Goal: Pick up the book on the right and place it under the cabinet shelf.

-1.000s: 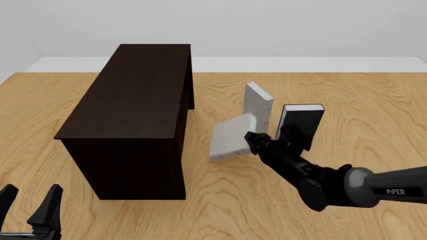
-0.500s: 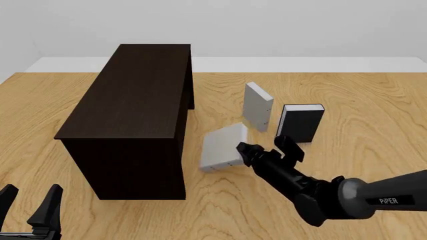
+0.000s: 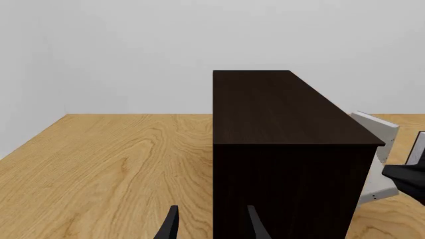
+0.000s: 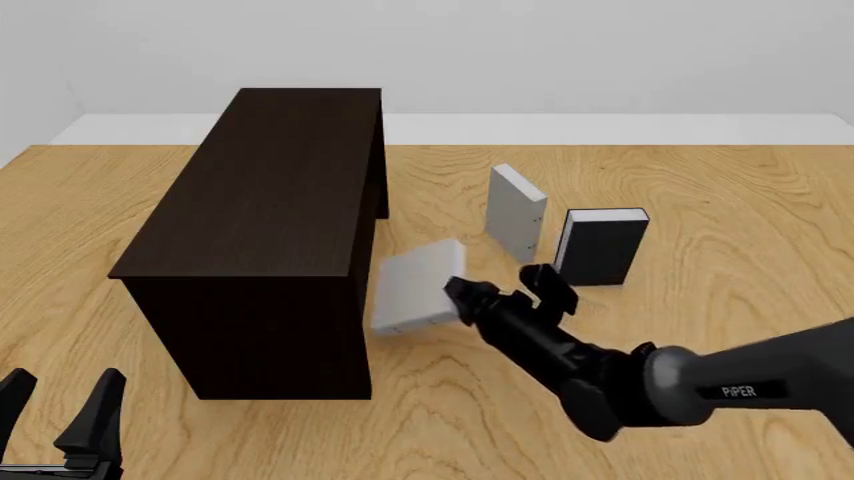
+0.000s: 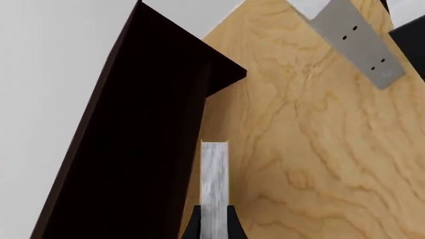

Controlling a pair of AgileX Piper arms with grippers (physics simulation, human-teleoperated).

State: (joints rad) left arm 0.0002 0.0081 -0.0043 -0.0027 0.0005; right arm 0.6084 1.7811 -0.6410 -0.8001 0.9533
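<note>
Pickup done: right gripper [image 4: 461, 293] is clamped on the plain light grey hardcover book [image 4: 414, 288], held off the table right beside the tall, near-black wooden cabinet [image 4: 274, 200], at its recessed side. Left to do: push it in under the shelf & let go. Left gripper [image 4: 60, 410] idles w/ fingers spread wide.

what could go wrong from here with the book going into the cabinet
The right claw holds the book only by one edge, so it might twist or slip. Its far edge is already close against the cabinet shelf side and could jam there. The second grey book stands near the arm's path.
</note>
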